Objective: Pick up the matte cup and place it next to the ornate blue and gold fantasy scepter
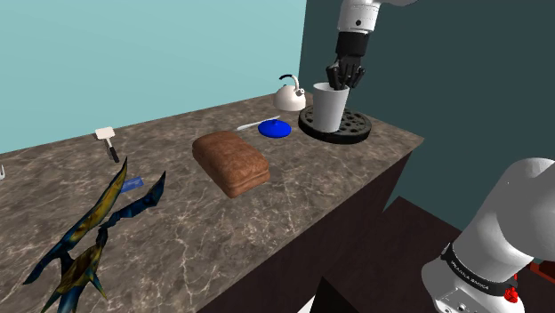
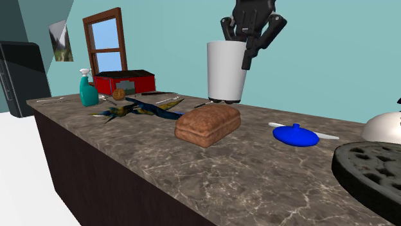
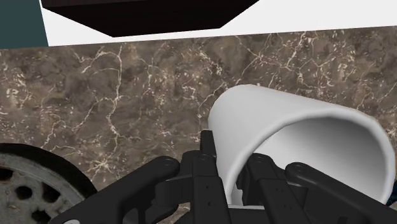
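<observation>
The black gripper (image 1: pixel 345 78) sits at the upper right of the shoulder view, its fingers pinching the wall of the white cup (image 1: pixel 331 108) at the rim, one finger inside and one outside, as the wrist view shows. The cup hangs upright, mouth up, over bare counter beside the black perforated disc (image 1: pixel 357 130) near the counter's far right corner. The blue and gold scepter (image 1: pixel 96 216) lies flat well apart from it, at the lower left of the shoulder view, its long axis running from lower left up toward the right. Between the two, on the marbled counter (image 1: pixel 293 182), rests a brown loaf (image 1: pixel 231 163). So the carry likely has to run leftward and toward the near edge, passing over or around the loaf, and end on bare counter beside the scepter's shaft rather than on its spread blades.
</observation>
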